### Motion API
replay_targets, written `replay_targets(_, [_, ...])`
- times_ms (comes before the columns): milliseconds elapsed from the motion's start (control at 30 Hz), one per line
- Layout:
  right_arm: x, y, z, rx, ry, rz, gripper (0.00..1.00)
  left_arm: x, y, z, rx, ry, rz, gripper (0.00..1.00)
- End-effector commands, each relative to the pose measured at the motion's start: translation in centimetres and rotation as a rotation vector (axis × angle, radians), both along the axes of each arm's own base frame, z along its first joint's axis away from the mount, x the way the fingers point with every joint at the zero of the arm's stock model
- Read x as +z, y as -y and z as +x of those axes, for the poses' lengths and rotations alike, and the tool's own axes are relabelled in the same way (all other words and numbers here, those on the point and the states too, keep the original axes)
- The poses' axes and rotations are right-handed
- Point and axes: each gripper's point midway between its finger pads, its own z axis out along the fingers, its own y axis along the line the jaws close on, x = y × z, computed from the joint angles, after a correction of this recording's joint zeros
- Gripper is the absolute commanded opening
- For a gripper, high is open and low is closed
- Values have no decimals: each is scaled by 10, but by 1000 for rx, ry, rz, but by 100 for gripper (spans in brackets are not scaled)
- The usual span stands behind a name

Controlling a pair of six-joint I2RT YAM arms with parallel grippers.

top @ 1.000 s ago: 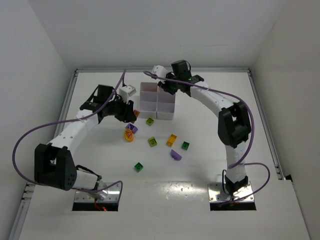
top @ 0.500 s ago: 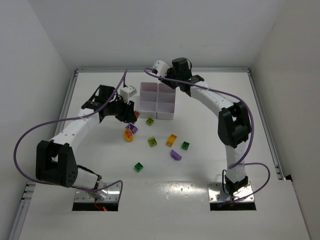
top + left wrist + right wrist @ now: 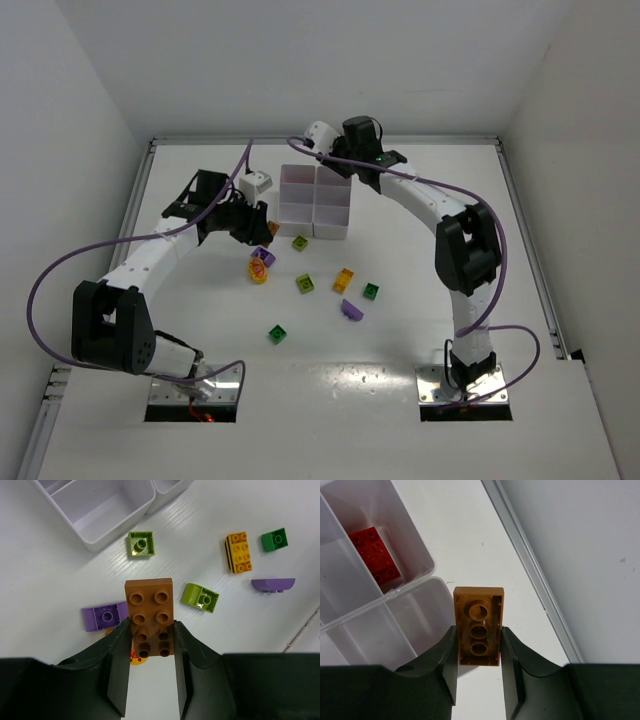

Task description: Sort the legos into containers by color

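1. Left wrist view, left gripper: jaws closed on the near end of a brown eight-stud brick, studs up, held above the table.
2. Right gripper: jaws clamped on the long sides of a second brown brick, hollow underside toward the camera.
3. Step in hand, as judged: carry stage for both arms, each bringing a brown piece to the white tray; neither piece released yet.
4. Right piece, position: at the tray's outer edge, partly over one cell's rim, partly over the tabletop beyond. The next move calls for a small shift inward until the whole brick is above the cell, then opening. Let go here, it may tip off the rim and land outside.
5. Left piece, position: just short of the tray's near corner. The next move calls for a carry forward to the same cell as its match, keeping off the other arm.
6. Containers: a red brick lies in the cell next to the one at the right gripper. That cell and the near corner cell show nothing inside where visible. The remaining cells are not clearly shown.
7. Loose on the table: lime brick, second lime brick, yellow-orange brick, green brick, purple curved piece, purple brick.
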Motion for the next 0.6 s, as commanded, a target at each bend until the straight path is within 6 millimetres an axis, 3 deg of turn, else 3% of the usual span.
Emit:
replay_targets(0, [1,-11,-5,33,-11,27,12,16,1,11,1,45,-25,12])
replay_targets(167, [-10,-8,-10,34,-41,13,12,13,1,12,1,36,-23,12])
replay_targets(367, [-10,-8,-10,38,-37,6,15,14,1,14,1,45,-25,12])
replay_targets(467, [-12,-7,-11,38,-46,1,27,11,1,14,1,36,-23,12])
replay_targets(500, [-12,-9,-12,47,-49,6,38,11,1,14,1,36,-23,12])
replay_targets(567, [-14,-10,-14,56,-60,7,50,11,1,14,1,36,-23,13])
